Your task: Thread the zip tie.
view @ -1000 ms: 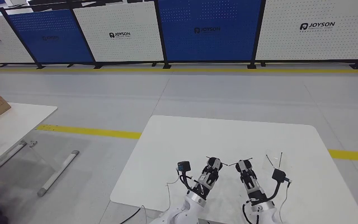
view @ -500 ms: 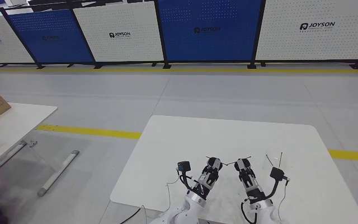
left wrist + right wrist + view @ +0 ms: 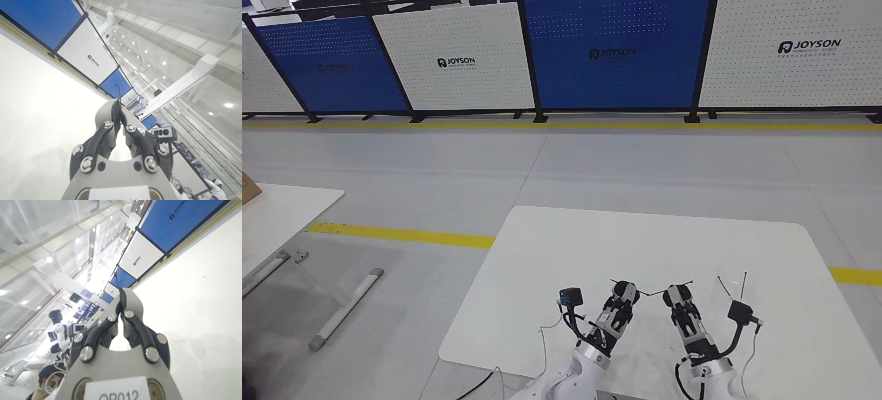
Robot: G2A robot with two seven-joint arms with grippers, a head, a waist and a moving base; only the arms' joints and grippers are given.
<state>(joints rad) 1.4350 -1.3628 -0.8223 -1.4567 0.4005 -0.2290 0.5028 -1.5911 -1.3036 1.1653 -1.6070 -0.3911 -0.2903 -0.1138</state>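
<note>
Two thin black zip ties meet in the small gap between my two grippers, low over the near part of the white table (image 3: 662, 240). My left gripper (image 3: 623, 290) is shut on one zip tie. In the left wrist view a short black strip (image 3: 119, 94) sticks out past the closed left gripper (image 3: 119, 103). My right gripper (image 3: 673, 293) is shut on the other zip tie. In the right wrist view the strip (image 3: 117, 281) pokes out of the closed right gripper (image 3: 122, 291) and ends in a small blocky tip. The part inside the pads is hidden.
Two more thin black strips (image 3: 732, 283) lie on the table just right of my right gripper. The table's near edge is close behind both arms. Blue and white pegboard panels (image 3: 612, 55) stand far off across the floor.
The right arm's wrist swayed slightly left and came back. Both grippers stay shut on the zip ties in the same place.
</note>
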